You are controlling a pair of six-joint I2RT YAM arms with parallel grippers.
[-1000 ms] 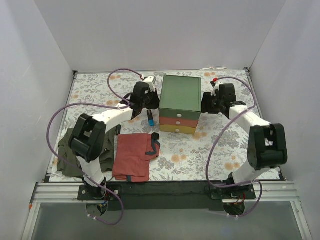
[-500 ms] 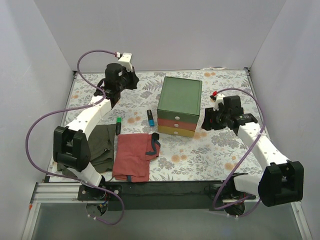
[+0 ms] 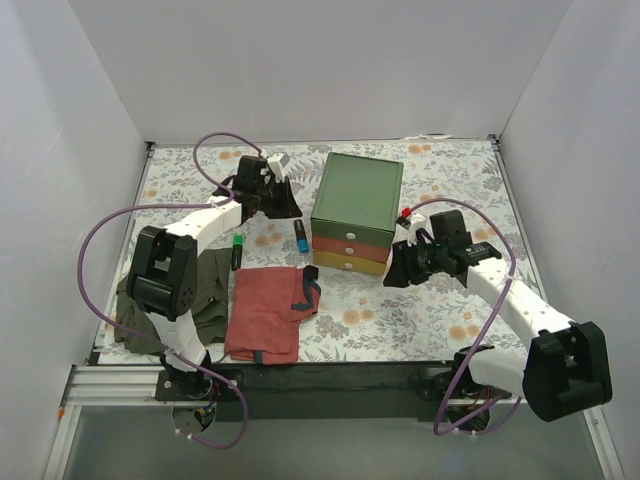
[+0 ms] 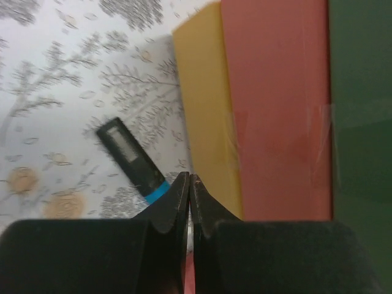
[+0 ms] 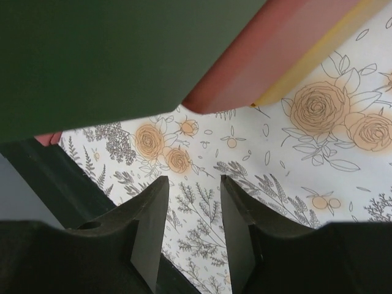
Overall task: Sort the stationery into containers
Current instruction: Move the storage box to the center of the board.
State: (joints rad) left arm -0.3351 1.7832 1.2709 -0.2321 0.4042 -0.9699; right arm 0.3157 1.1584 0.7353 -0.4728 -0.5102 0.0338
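Top view: a boxy green chest (image 3: 356,193) stands at the centre of the floral tabletop (image 3: 440,310). Its red-orange drawer (image 3: 348,243) and, beneath it, its yellow drawer (image 3: 345,260) are both pushed in, each with a small white knob.

The blue marker (image 3: 300,237) lies on the tabletop at the chest's 8 o'clock, just beside the drawer fronts. The green-capped black marker (image 3: 238,251) lies farther out along the same bearing, apart from the chest. A red cloth (image 3: 266,312) and an olive cloth (image 3: 205,300) lie folded at the chest's 7 o'clock, near the front edge.

The left gripper (image 3: 290,208) hangs at the chest's 9 o'clock, above the blue marker. In the left wrist view its jaws are pressed tip to tip with nothing between them, and the blue marker lies just beyond the tips at 10 o'clock, beside the yellow drawer.

The right gripper (image 3: 392,272) sits at the chest's 4 o'clock, near the drawer corner. In the right wrist view its jaws stand narrowly parted over bare tabletop, gripping nothing, with the chest's corner overhead at 12 o'clock.
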